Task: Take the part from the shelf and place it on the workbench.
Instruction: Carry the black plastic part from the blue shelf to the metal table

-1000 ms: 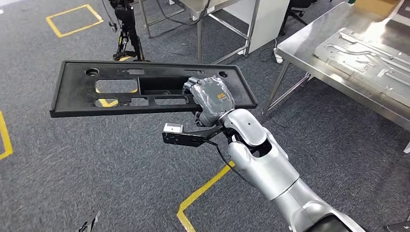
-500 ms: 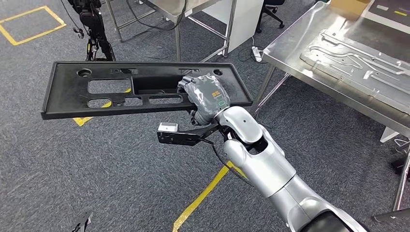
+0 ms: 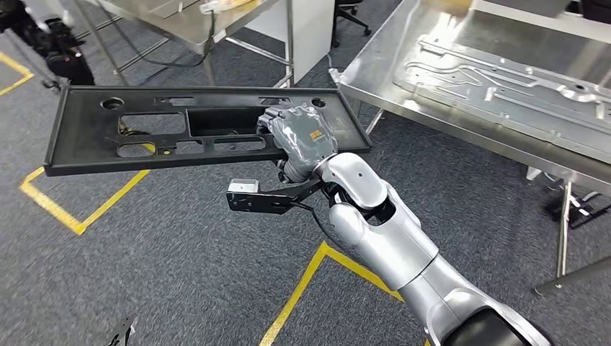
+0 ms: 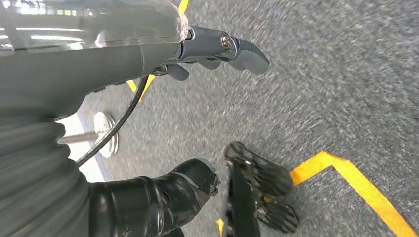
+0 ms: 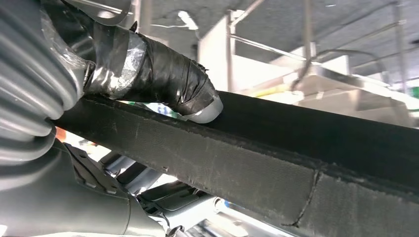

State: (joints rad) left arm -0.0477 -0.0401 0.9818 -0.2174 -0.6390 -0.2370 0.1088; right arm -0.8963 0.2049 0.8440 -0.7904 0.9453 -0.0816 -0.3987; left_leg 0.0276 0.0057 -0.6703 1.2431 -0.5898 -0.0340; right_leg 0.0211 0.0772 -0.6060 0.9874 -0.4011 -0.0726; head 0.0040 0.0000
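My left hand [image 4: 207, 54] hangs over grey carpet, fingers loosely extended, gripping nothing; motion blur softens detail there. In the head view I see the black part [image 3: 180, 133], a long flat panel with cutouts, carried level above the floor. My right hand [image 3: 301, 140] grips its near edge toward the right end, the fingers curled over the top. The steel table [image 3: 375, 83] stands right, cut off by the frame.
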